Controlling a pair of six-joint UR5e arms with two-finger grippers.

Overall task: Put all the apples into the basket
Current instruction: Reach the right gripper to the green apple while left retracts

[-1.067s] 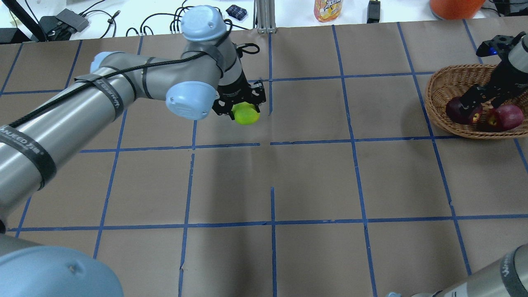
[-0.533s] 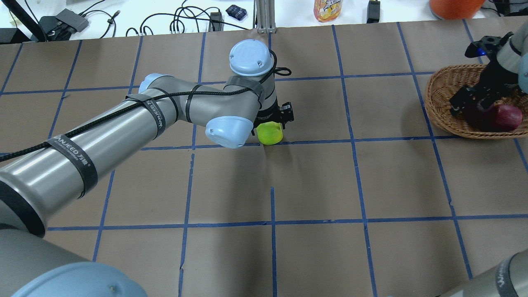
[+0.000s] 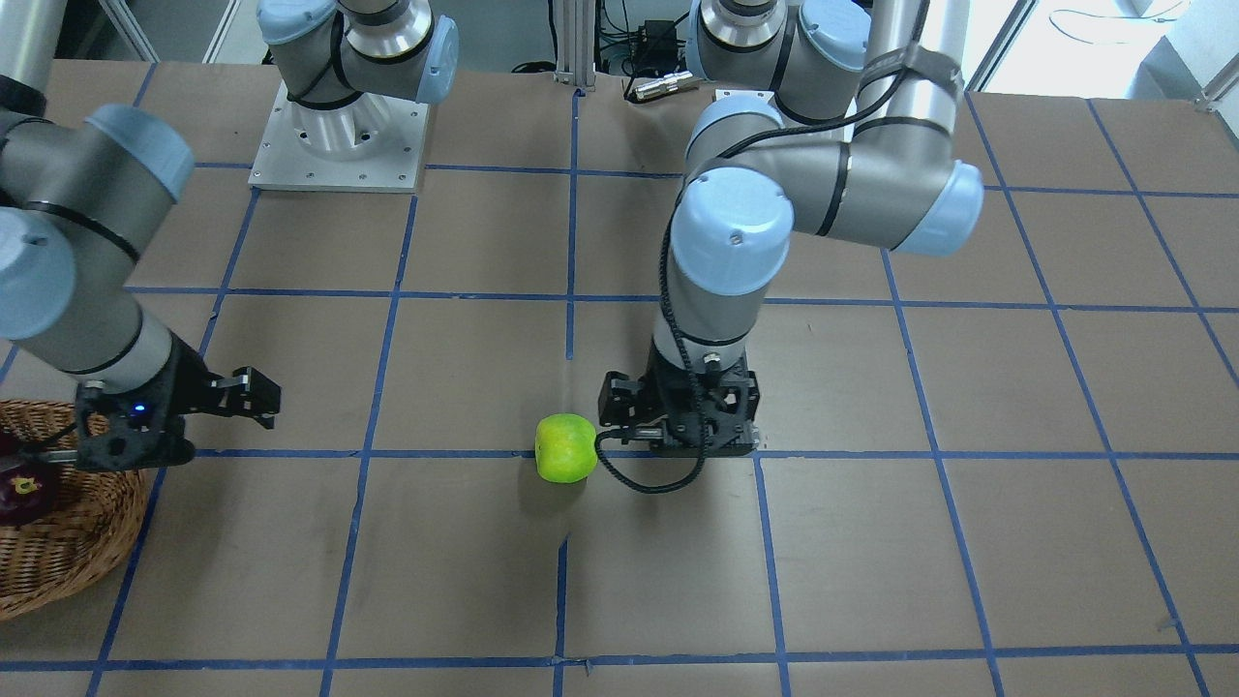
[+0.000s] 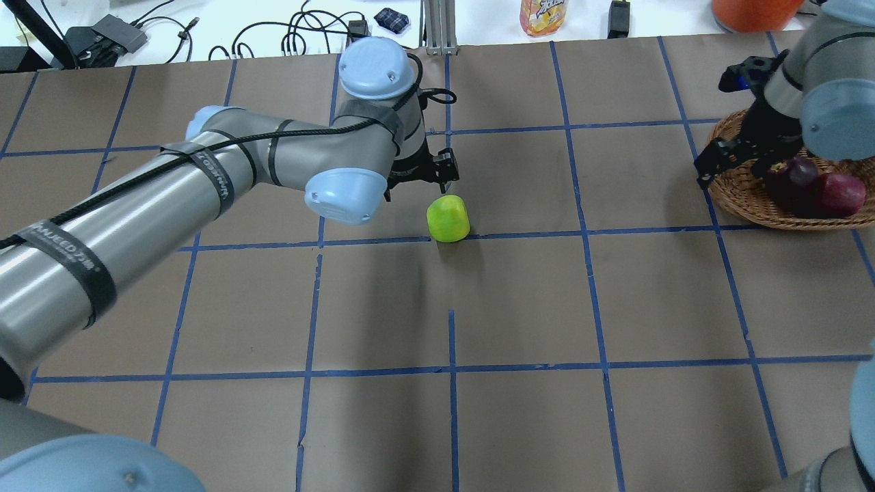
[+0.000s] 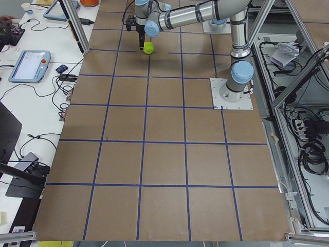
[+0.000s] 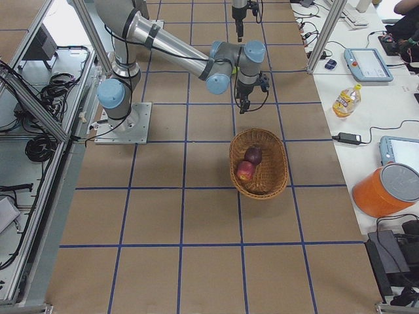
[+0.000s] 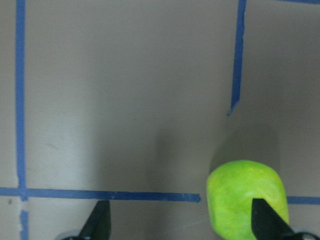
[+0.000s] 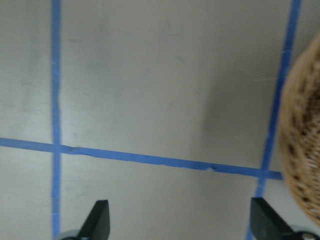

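**Fetching the one apple not yet in the basket**

Judging the step in hand as picking up the yellow-green apple (image 4: 448, 218), lying alone on the brown table (image 4: 519, 301) just above centre of the overhead frame, well apart from the wicker basket (image 4: 738, 198) at the right edge. Doing it well probably meaning:

- Centring over the fruit before closing. In the left wrist view, sitting at the lower right by one fingertip (image 7: 267, 225), not between the two.
- Coming straight down and gripping across the widest part of the smooth, round skin.
- Squeezing gently, guarding against rolling or bruising.
- Possibly leaving the pick to the other arm, hanging much nearer the basket (only a guess from the layout).
- Lowering into free space inside the basket, beside the maroon apple (image 4: 789, 179) and the red apple (image 4: 837, 195) lying there side by side.

Showing the left gripper (image 7: 182, 225) spread wide and gripping nothing, hanging just beside the green apple, up and to the left of it in the overhead frame. Contact between that fingertip and the skin: impossible to tell. Showing the right gripper (image 8: 182, 222) spread just as wide and likewise empty, hovering over bare table, with the basket's rim at the right edge of its wrist view.
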